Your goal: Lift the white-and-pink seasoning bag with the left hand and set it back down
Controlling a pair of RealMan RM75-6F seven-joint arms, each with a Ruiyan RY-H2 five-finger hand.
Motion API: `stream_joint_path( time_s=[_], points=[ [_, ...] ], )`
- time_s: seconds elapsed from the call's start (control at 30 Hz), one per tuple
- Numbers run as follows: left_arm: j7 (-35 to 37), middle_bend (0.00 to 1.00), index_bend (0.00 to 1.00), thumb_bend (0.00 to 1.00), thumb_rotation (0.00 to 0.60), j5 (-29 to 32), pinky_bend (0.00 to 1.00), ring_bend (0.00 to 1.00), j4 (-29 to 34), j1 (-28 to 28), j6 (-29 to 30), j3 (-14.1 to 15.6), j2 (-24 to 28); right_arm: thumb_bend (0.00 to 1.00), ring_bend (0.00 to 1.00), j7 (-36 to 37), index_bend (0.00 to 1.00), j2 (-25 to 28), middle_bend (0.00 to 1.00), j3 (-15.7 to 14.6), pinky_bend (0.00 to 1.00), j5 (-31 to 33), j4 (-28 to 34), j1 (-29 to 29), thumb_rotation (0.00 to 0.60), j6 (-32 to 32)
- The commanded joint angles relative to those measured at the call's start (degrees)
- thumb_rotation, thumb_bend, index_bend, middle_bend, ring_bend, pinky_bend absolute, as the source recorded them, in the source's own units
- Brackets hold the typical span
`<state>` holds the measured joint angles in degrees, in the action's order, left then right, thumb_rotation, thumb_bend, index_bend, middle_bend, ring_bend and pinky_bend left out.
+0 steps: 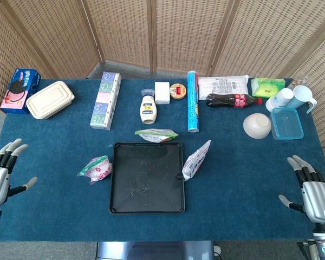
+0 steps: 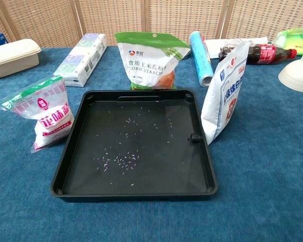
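Head view: left hand (image 1: 1,176) and right hand (image 1: 314,192) rest empty, fingers spread, at the table edges; the white-and-pink seasoning bag (image 1: 96,168) stands just left of the black tray (image 1: 146,206). Chest view: bag (image 2: 46,113) upright, soft-sided; neither hand visible. Risk: a loose grasp could let it sag, slip or topple.

We see a black tray (image 2: 70,151) at the near centre of the blue table (image 1: 233,179), a corn starch bag (image 2: 145,60) standing just beyond it and a white-and-blue bag (image 2: 223,96) against its right edge. Farther back lie a mayonnaise bottle (image 1: 148,110) and a cola bottle (image 1: 233,100).
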<state>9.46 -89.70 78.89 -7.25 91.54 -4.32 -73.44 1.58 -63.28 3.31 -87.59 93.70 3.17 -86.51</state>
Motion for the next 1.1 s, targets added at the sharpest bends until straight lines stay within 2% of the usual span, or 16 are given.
stream_joint_path(
  time_s=[0.03,0.27,0.37,0.43,0.47,0.57,0.8,0.93,1.1],
  points=[
    [0.19,0.00,0.12,0.00,0.600,0.26,0.16,0.07,0.10,-0.10,-0.19,-0.09,0.02,0.00,0.13,-0.11,0.00,0.00,0.07,-0.08,0.16,-0.08,0.02,0.04,0.600,0.11],
    [5.18,0.00,0.12,0.00,0.600,0.62,0.16,0.07,-1.71,-0.78,-2.60,0.53,-1.15,0.00,0.13,-0.46,0.00,0.00,0.07,-0.40,0.15,0.09,0.22,0.19,0.600,0.91],
    [9.75,0.00,0.12,0.00,0.537,0.03,0.14,0.07,-3.48,-1.23,-3.74,1.29,-2.48,0.00,0.13,-0.36,0.00,0.18,0.07,-0.42,0.15,0.08,0.56,0.18,0.600,0.94],
    [16.60,0.00,0.12,0.00,0.488,-0.74,0.11,0.07,-5.62,-1.77,-4.92,2.18,-4.43,0.00,0.13,-0.19,0.00,0.29,0.07,-0.43,0.15,0.18,0.88,0.13,0.600,0.96],
    [22.85,0.00,0.12,0.00,0.483,-1.06,0.11,0.07,-6.69,-2.55,-8.61,4.10,-6.14,0.00,0.13,0.05,0.00,0.40,0.07,-0.72,0.15,-0.31,1.49,0.13,0.600,1.00],
    [27.65,0.00,0.12,0.00,0.475,-2.40,0.11,0.07,-11.48,-3.27,-8.99,4.85,-9.63,0.00,0.13,-0.15,0.00,0.70,0.07,-1.04,0.15,-1.06,2.01,-0.01,0.600,0.68],
    [28.35,0.00,0.12,0.00,0.470,-1.59,0.11,0.07,-13.75,-3.90,-11.06,5.11,-15.38,0.00,0.13,0.29,0.00,0.98,0.07,-1.29,0.15,-1.19,2.09,0.05,0.600,1.04],
    [26.50,0.00,0.12,0.00,0.465,-0.56,0.11,0.07,-14.85,-4.57,-11.68,4.02,-19.44,0.00,0.13,0.73,0.00,1.25,0.07,-1.32,0.15,-0.91,2.13,0.11,0.600,1.42],
    [25.66,0.00,0.12,0.00,0.463,-0.27,0.11,0.07,-16.09,-5.28,-9.75,2.10,-24.03,0.00,0.13,1.37,0.00,1.63,0.07,-1.28,0.15,-0.82,2.26,0.08,0.600,1.40]
  ],
)
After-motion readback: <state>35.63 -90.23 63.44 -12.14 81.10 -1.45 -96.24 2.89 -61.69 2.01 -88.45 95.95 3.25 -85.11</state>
